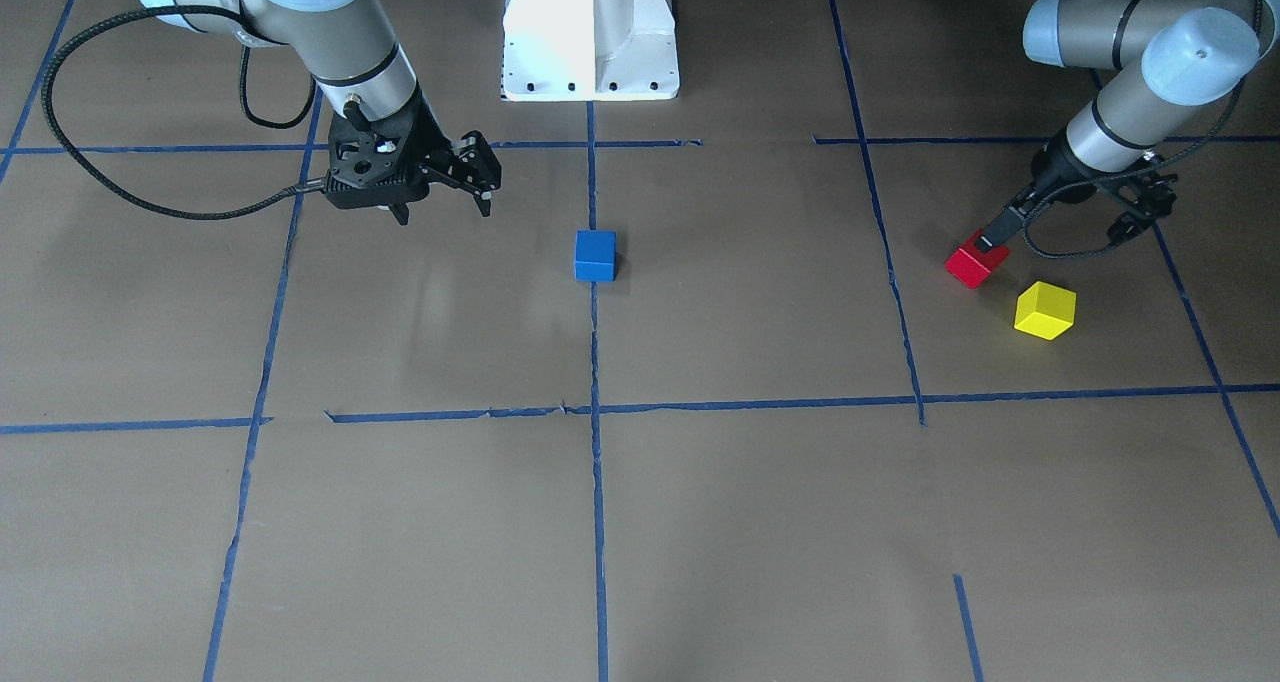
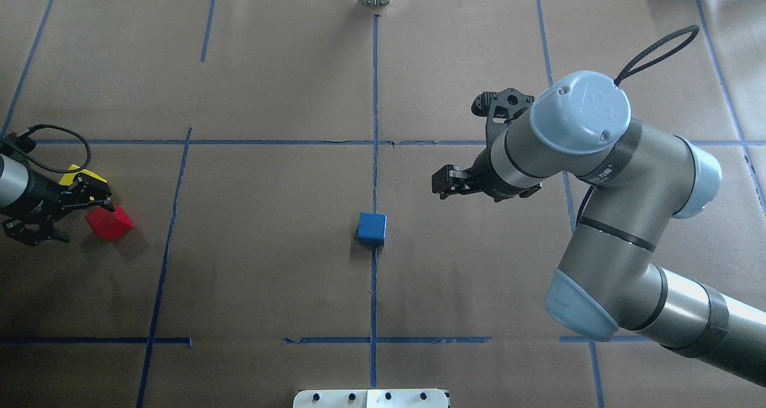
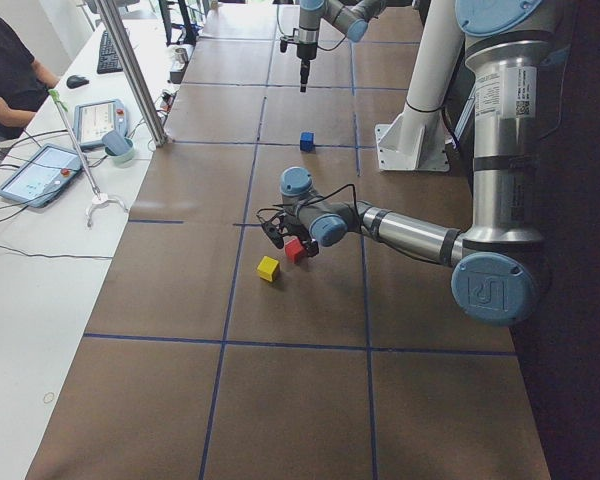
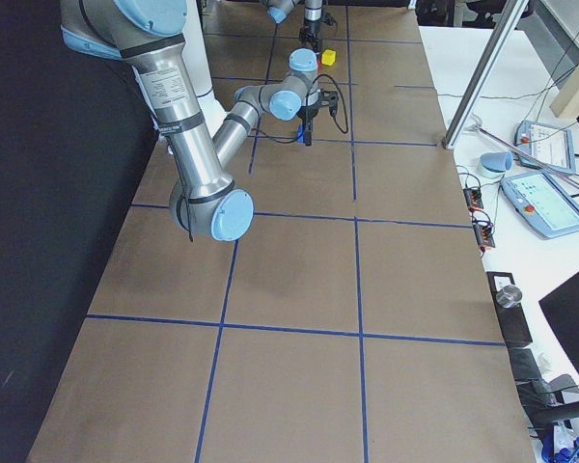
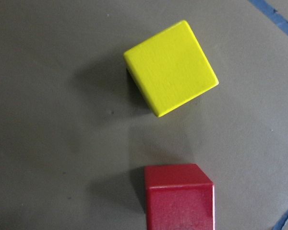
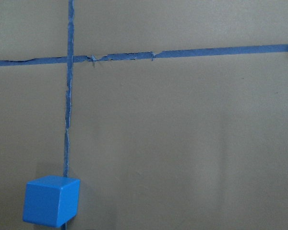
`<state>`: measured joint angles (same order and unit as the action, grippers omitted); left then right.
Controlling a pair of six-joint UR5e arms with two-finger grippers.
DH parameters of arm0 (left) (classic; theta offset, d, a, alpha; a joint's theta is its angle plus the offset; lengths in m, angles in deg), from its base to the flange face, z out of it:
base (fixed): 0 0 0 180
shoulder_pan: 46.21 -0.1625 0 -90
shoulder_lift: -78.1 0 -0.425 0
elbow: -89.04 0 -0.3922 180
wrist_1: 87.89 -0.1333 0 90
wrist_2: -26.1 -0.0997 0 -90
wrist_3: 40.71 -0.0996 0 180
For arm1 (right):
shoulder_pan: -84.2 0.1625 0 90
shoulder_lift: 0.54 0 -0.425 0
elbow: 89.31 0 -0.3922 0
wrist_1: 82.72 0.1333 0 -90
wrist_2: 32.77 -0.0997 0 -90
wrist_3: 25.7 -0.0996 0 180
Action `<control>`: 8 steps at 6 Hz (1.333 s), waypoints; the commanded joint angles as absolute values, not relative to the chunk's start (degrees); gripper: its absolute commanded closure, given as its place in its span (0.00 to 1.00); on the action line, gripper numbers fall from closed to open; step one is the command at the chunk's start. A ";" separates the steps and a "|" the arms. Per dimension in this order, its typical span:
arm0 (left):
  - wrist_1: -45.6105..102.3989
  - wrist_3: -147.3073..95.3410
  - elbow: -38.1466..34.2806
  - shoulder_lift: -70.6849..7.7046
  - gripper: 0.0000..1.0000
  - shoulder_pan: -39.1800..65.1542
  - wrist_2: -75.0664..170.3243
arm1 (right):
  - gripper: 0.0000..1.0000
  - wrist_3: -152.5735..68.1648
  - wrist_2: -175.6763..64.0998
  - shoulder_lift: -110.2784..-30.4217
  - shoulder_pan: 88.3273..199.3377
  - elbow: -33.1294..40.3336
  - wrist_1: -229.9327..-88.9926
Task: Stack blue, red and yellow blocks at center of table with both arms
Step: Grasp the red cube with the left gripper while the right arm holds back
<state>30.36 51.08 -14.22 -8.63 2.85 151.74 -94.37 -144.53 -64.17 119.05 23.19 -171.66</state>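
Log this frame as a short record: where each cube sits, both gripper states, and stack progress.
blue matte cube: alone on the centre tape line of the brown paper-covered table
red matte cube: far on the robot's left side
yellow matte cube: beside the red one, not touching
left gripper: open, at the red cube
right gripper: open, empty
stack: not started

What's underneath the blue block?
The blue block sits on the brown table, right over a blue tape line. The stretch of tape beneath it is hidden.
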 commanded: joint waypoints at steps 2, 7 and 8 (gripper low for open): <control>30.24 51.57 -11.17 -11.36 0.00 2.40 151.43 | 0.00 -94.61 -144.48 -64.09 119.01 23.37 -171.66; 29.98 51.66 -8.70 -12.25 0.79 0.37 148.44 | 0.00 -94.70 -144.21 -64.61 119.01 24.07 -171.66; 29.80 51.49 -8.70 -12.68 1.00 0.20 148.44 | 0.00 -94.70 -144.21 -64.61 119.01 24.07 -171.66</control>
